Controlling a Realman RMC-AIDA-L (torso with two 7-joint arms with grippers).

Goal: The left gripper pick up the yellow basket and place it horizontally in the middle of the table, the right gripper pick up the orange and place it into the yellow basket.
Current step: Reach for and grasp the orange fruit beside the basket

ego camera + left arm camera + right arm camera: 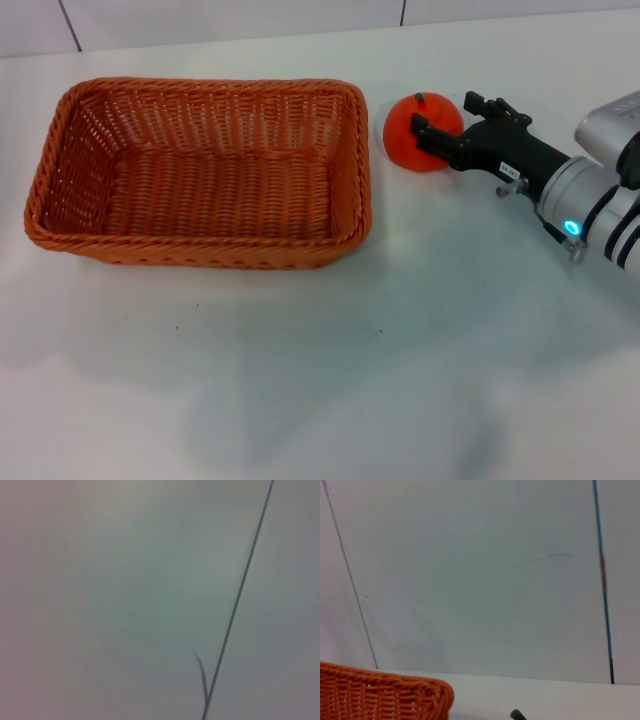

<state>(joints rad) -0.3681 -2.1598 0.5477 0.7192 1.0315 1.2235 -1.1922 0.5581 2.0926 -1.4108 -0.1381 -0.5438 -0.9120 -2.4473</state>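
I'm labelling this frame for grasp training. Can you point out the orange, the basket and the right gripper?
orange (402, 130): head view, on its bare left side.
basket (200, 254): head view, on the near wall.
right gripper (440, 122): head view, midway between the fingertips, which close around the orange.

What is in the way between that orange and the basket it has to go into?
Nothing visible but the basket's own wall. The right hand is at the orange, which sits on the table just beside the basket. Only bare tabletop separates them, so the orange must be lifted over the rim.

Orange (415, 133) — partly behind right hand (437, 128)
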